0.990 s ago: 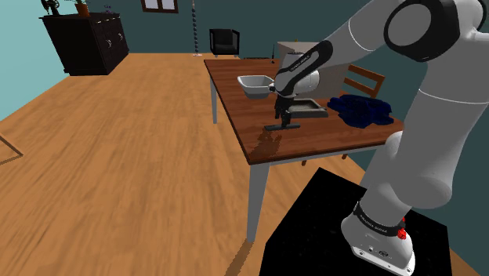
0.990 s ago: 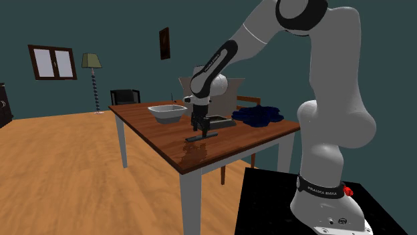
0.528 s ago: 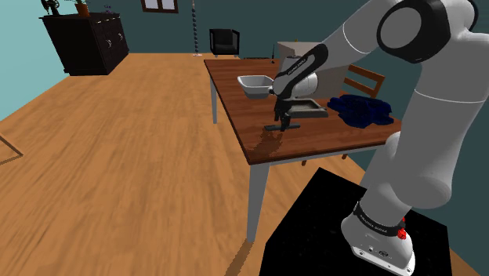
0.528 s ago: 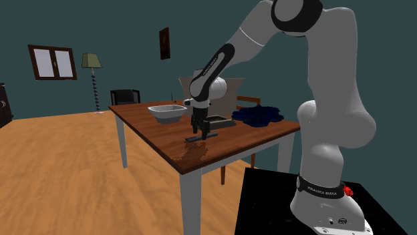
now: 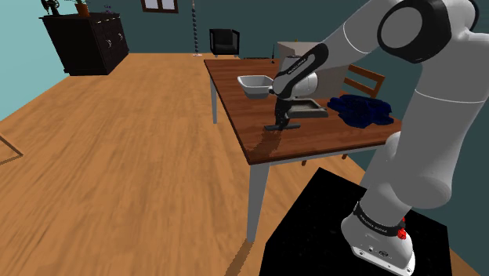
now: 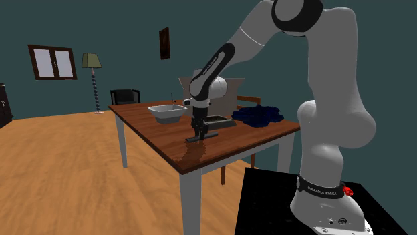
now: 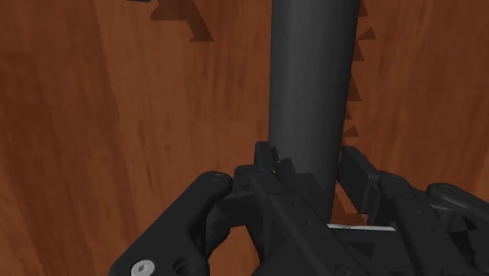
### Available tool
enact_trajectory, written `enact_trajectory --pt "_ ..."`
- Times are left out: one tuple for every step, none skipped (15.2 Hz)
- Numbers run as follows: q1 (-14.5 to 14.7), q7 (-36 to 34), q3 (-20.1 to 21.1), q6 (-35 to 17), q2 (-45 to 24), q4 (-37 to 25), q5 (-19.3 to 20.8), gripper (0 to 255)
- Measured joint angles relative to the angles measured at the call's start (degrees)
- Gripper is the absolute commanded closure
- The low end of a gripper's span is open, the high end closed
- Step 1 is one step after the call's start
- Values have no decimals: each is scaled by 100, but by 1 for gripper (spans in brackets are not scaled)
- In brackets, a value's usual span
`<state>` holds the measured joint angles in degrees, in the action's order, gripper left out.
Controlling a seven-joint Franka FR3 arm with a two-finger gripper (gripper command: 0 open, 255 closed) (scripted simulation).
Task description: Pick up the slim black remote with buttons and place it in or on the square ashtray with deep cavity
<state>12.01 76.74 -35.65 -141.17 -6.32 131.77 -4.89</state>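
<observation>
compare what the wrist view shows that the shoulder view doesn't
Wrist view: the hand up close, its fingers clasped on the dark remote, and the remote's shadow on the wood. Shoulder view: the square grey ashtray beside the hand, a white bowl, the white arm. Both: remote, hand, brown table.
</observation>
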Motion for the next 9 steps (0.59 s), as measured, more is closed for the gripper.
enact_trajectory --pt "0 1 1 -9 -5 -4 -2 255" --pt "0 1 2 -16 -8 -5 -1 255" --pt "1 -1 2 -21 -7 -4 2 255" --pt "1 2 2 -25 -6 -2 3 255" --pt "4 -19 -9 -6 22 -2 39 255" --pt "12 -53 -17 42 61 -21 84 255" --pt "18 -85 -29 102 109 -43 133 255" --pt "33 -141 -37 171 181 -56 203 255" --pt "34 -164 -47 232 230 -78 247 255"
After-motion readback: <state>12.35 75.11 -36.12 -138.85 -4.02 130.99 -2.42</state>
